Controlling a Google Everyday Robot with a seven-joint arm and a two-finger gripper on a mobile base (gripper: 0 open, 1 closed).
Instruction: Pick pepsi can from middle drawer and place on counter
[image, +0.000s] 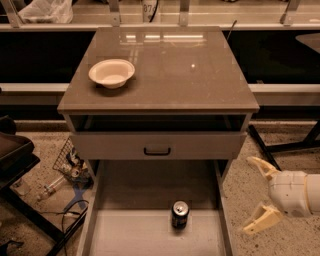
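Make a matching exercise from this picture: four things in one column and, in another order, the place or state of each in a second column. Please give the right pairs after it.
Things:
1. pepsi can
2. white bowl
3. gripper
4. black handle

Places or states:
A. on the grey drawer front
B. upright on the floor of the open middle drawer
C. on the counter, towards its left side in the camera view
D. open, empty, over the ground to the right of the drawer

Pairs: 1-B, 2-C, 3-D, 4-A
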